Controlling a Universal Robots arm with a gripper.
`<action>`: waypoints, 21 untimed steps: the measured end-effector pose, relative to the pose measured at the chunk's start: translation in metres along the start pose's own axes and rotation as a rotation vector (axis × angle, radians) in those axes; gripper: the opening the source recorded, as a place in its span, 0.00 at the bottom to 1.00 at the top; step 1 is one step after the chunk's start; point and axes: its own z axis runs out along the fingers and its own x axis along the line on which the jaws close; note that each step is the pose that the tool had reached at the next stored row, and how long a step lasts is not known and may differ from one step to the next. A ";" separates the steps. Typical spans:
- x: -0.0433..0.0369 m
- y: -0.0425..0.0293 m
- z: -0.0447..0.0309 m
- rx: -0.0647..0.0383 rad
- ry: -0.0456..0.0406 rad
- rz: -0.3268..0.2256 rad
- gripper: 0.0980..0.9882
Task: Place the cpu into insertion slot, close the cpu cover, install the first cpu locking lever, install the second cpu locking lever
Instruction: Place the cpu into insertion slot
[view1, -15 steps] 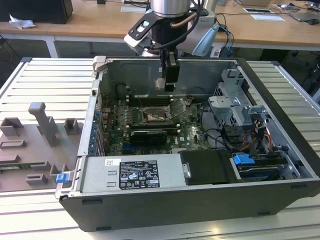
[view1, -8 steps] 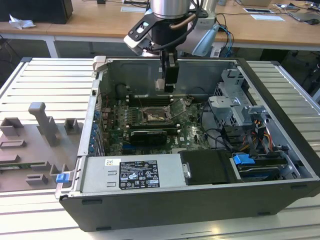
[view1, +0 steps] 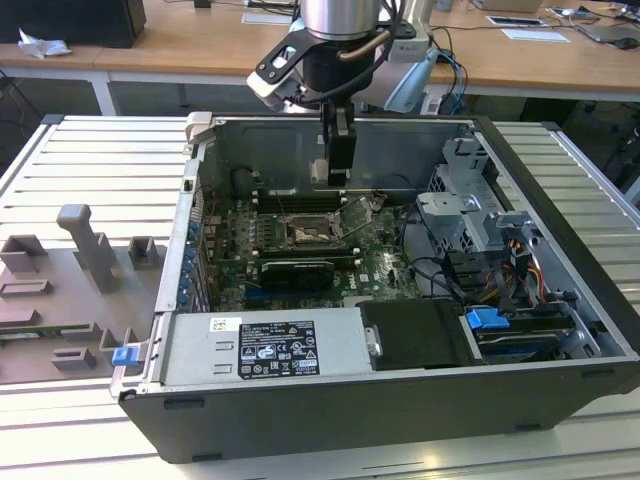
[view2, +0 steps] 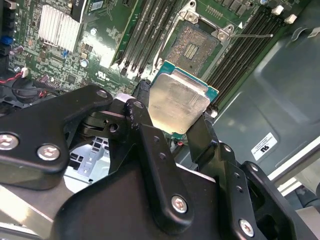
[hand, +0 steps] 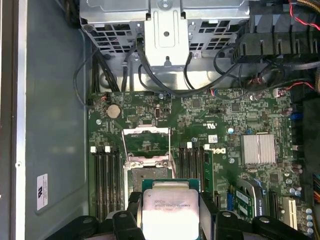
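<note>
My gripper (view1: 336, 172) hangs inside the open computer case, above the green motherboard (view1: 385, 265). It is shut on the cpu (view2: 177, 102), a small square chip with a pale metal face, clamped by its edges between the two black fingers (view2: 142, 112). The cpu (hand: 170, 207) hovers just above and slightly off the insertion slot (hand: 146, 172), whose dark centre (view2: 192, 47) lies bare. The cpu cover (hand: 146, 130) stands swung open beside the slot, seen as a shiny tilted frame (view1: 357, 215) in the exterior view. A thin lever rod (view2: 252, 36) sticks out next to the socket.
Long black memory slots (hand: 107, 182) flank the socket on both sides. A black graphics card (view1: 298, 270) lies in front of it, a metal drive cage (view1: 470, 215) with cables at the exterior view's right, and the power supply (view1: 265, 345) at the front. A ribbed heatsink (hand: 258, 149) sits nearby.
</note>
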 end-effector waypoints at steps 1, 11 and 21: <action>0.0000 0.0000 0.0003 0.000 -0.0002 0.002 0.50; 0.0000 -0.0003 0.0036 0.001 -0.0022 0.028 0.50; -0.0001 -0.0005 0.0067 0.002 -0.0039 0.051 0.50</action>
